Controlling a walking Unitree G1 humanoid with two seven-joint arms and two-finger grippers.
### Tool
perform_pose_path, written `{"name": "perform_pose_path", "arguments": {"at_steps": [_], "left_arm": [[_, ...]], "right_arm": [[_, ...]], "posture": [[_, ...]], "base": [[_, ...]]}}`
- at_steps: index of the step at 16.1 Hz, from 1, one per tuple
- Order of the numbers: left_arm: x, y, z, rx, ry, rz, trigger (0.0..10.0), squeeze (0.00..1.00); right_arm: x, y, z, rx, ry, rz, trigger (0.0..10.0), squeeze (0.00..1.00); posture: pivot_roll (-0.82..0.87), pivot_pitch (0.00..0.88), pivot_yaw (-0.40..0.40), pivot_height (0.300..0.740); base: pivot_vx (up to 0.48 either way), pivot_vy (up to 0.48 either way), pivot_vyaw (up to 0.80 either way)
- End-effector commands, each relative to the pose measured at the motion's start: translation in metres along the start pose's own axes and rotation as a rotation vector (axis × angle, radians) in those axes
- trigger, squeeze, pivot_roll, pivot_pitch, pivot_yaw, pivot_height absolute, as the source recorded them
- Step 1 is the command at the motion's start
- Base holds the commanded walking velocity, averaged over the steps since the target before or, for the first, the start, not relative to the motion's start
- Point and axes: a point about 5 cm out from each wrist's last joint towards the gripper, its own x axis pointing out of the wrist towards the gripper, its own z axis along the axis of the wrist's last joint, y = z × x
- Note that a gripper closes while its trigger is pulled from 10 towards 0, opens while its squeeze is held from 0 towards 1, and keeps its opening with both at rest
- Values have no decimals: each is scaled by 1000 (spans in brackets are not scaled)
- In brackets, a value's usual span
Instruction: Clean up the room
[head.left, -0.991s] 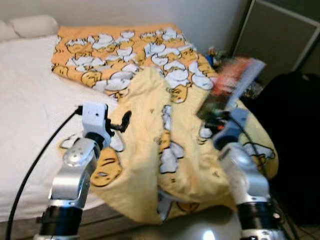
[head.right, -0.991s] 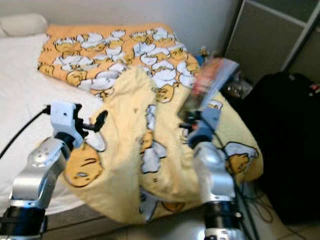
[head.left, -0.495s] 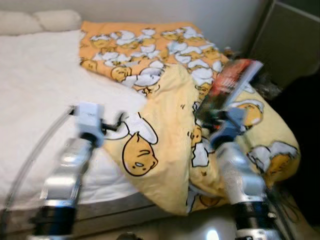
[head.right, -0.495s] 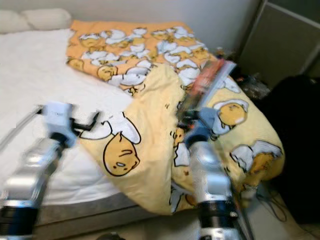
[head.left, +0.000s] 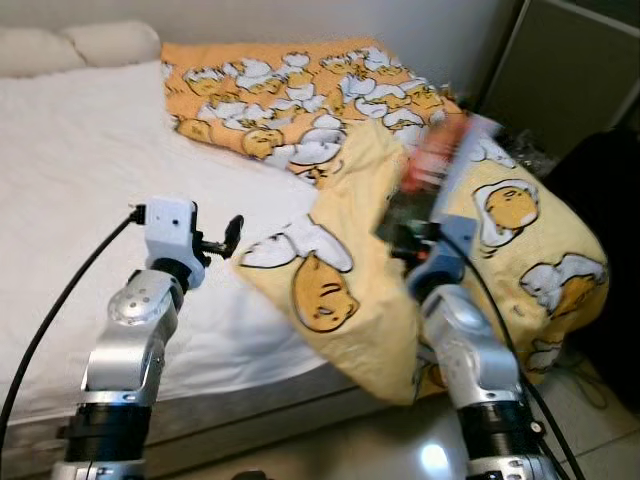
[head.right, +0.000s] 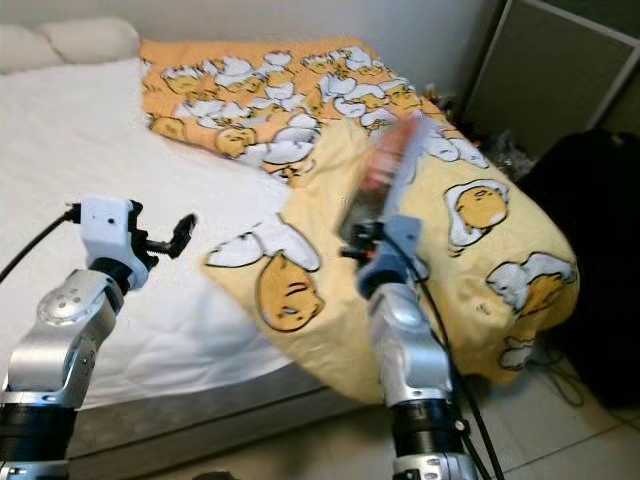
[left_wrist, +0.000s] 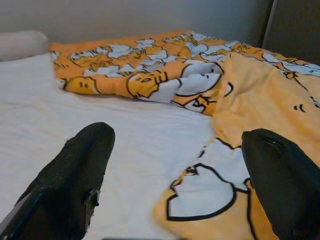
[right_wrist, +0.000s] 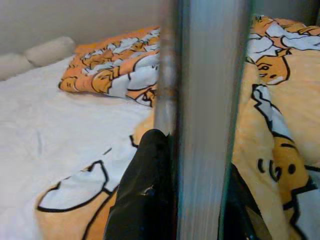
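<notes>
My right gripper (head.left: 405, 232) is raised over the folded edge of the blanket and is shut on a thick book (head.left: 440, 165) with a red-orange cover, held upright and blurred. In the right wrist view the book (right_wrist: 210, 100) stands edge-on between the black fingers (right_wrist: 145, 195). A yellow and orange blanket (head.left: 330, 290) printed with cartoon eggs lies crumpled over the right half of the white bed (head.left: 80, 170). Over the sheet, just left of the blanket's edge, my left gripper (head.left: 232, 235) hovers open, with nothing between its fingers (left_wrist: 85, 165).
Two white pillows (head.left: 110, 40) lie at the head of the bed. A black bag (head.right: 590, 210) stands on the floor right of the bed, with a dark panel (head.left: 570, 70) behind it. Tiled floor (head.left: 380, 440) and a cable (head.right: 560, 385) lie by the bed's corner.
The whole view has shifted, so the camera moved. The book in my right gripper has swung left and blurred. The left gripper stays open over the sheet.
</notes>
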Motion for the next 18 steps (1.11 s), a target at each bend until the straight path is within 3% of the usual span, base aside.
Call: {"name": "perform_pose_path", "arguments": {"at_steps": [1,11,13,18], "left_arm": [[3,-7,1,4,-1,-24,10000,0],[3,-6,0,3,-1,-25,10000,0],[3,-7,0,3,-2,-26,10000,0],[3,-7,0,3,-2,-27,10000,0]], "right_arm": [[1,-8,14,-26,-56,-28,10000,0],[2,-8,14,-21,-46,-21,10000,0],[-1,-11,14,58,-52,-23,10000,0],[-2,-9,14,95,-44,-19,10000,0]], "posture": [[82,0,-18,740],[80,0,-15,740],[80,0,-15,740],[80,0,-15,740]], "base": [[0,360,0],[0,364,0],[0,362,0],[0,363,0]]}}
